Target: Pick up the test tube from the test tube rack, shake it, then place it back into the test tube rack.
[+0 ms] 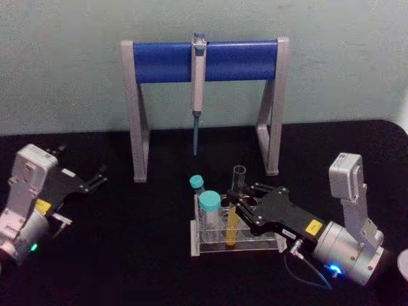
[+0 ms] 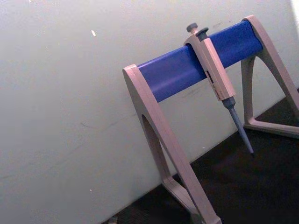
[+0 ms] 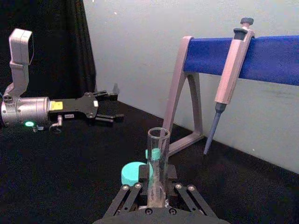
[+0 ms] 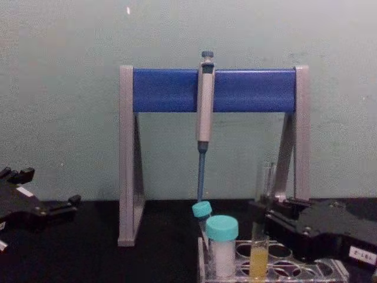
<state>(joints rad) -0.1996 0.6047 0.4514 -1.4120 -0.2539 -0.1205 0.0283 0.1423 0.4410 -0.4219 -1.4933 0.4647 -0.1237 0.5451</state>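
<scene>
Test tube (image 1: 234, 210) upright in test tube rack (image 1: 207, 247) | right tool (image 1: 239, 205) clenched around test tube | left tool (image 1: 95, 179) released, parked over surface (image 1: 146, 255)

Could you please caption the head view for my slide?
Right gripper closed on the test tube standing in the test tube rack.

No readable text; yellow stickers on both pincer bodies too blurred to read.
</scene>
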